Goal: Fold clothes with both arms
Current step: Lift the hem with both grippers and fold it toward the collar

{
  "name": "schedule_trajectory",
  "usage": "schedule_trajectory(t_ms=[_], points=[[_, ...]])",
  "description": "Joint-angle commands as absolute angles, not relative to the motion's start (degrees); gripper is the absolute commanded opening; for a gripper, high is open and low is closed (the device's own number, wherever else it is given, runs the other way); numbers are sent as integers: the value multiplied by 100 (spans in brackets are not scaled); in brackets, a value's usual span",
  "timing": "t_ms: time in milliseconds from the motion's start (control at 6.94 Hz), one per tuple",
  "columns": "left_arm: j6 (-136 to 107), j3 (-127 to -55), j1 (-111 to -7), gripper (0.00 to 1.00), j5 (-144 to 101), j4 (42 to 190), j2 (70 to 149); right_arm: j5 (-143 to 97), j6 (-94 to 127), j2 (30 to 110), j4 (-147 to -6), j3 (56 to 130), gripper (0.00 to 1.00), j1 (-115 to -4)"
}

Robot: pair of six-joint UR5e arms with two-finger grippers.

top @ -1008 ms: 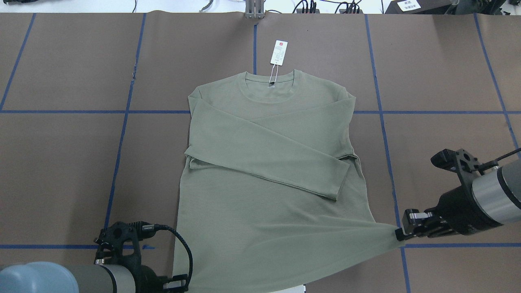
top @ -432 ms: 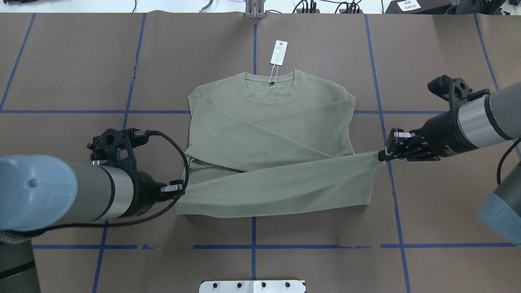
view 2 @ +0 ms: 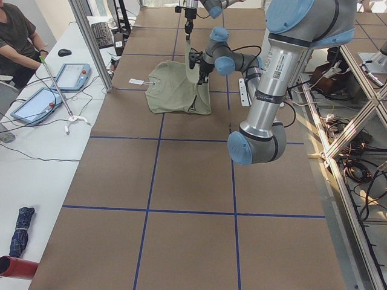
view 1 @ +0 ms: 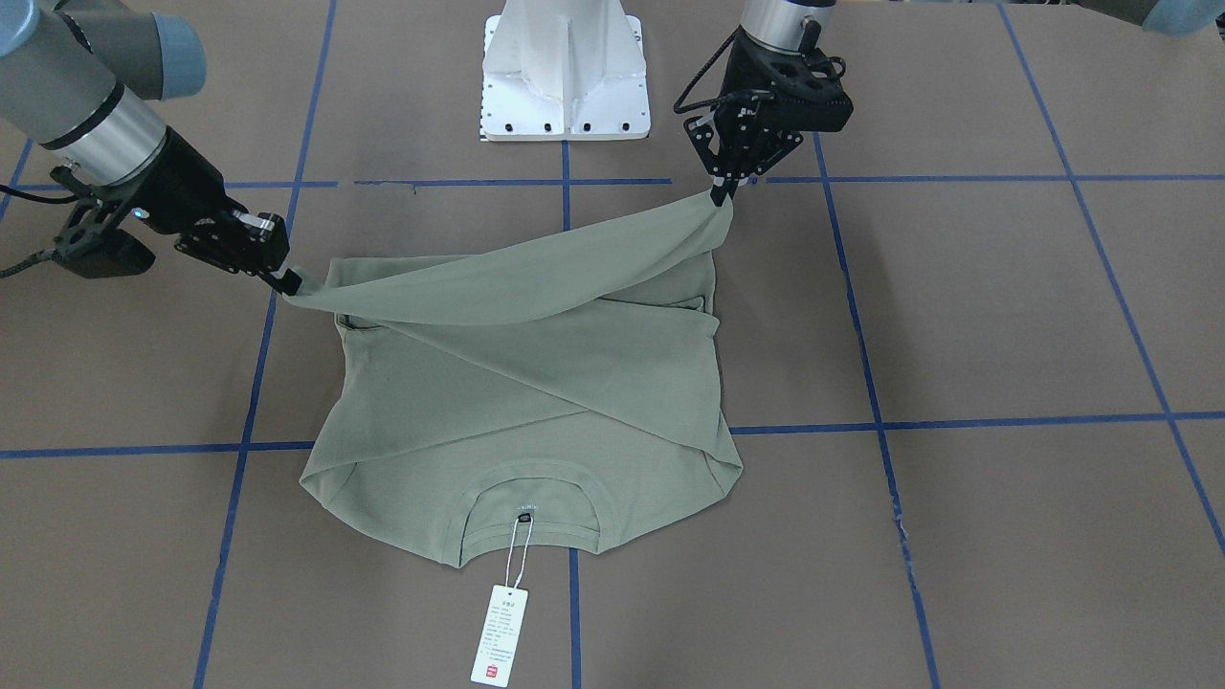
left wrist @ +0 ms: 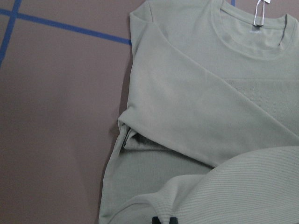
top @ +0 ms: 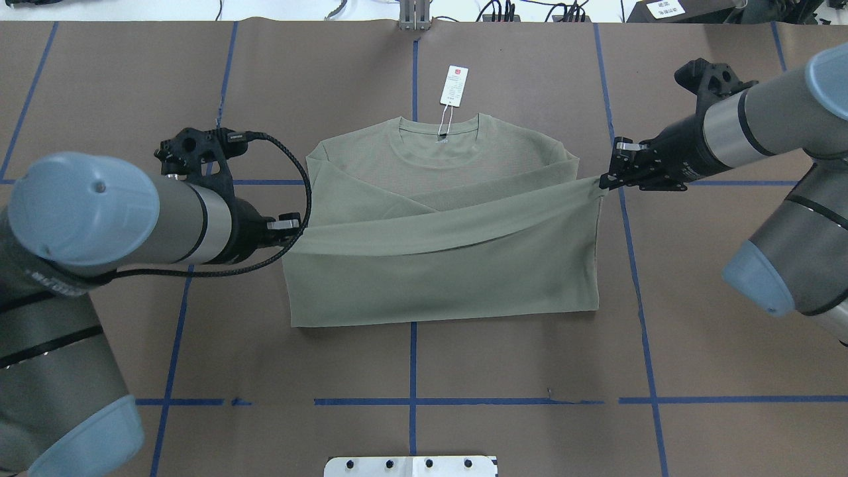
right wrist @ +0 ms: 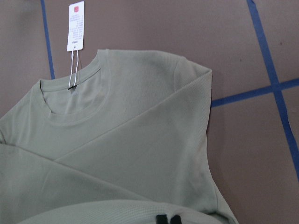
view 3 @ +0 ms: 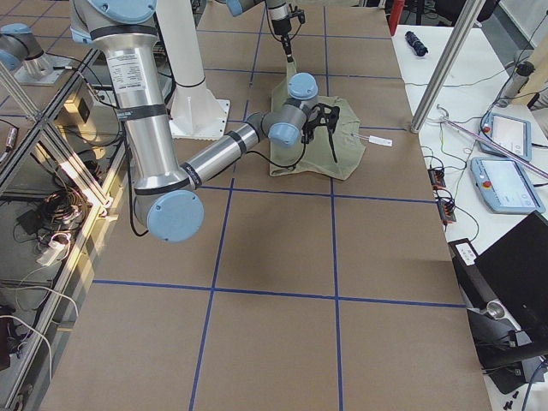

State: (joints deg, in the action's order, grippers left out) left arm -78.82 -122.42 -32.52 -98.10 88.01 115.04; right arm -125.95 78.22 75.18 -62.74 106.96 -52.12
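The sage-green shirt (top: 437,265) lies face up mid-table, sleeves crossed over the chest, collar (top: 439,142) and white hang tag (top: 454,85) at the far side. Its lower half is lifted and doubled over toward the collar. My left gripper (top: 296,233) is shut on the hem's left corner, and my right gripper (top: 604,180) is shut on the right corner. Both hold the hem taut above the shirt (view 1: 517,383). In the front view the left gripper (view 1: 720,191) is higher than the right gripper (view 1: 287,280). Each wrist view shows the collar and the fabric under the fingertips (left wrist: 163,220) (right wrist: 167,219).
The brown table cover carries blue tape lines (top: 412,371). The white pedestal base (view 1: 563,72) stands at the robot's edge. A person (view 2: 15,36) sits at a side table with tablets (view 2: 72,75) beyond the far edge.
Both grippers have carried the hem away from the robot toward the collar. The fold line has moved up the shirt and more of the lower half now lies doubled.
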Motion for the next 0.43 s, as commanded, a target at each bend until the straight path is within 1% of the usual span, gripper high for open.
schedule_trajectory(t_ms=[0,288], points=[[-7664,-11056,-3690,0,-9800,9591,11881,-12516,7648,6797,-6258,9691,0,-5448],[-7655,-9744,-3989,0,-9791,10709,12171,-12411,7480,6103,-6258,8654,0,-5484]])
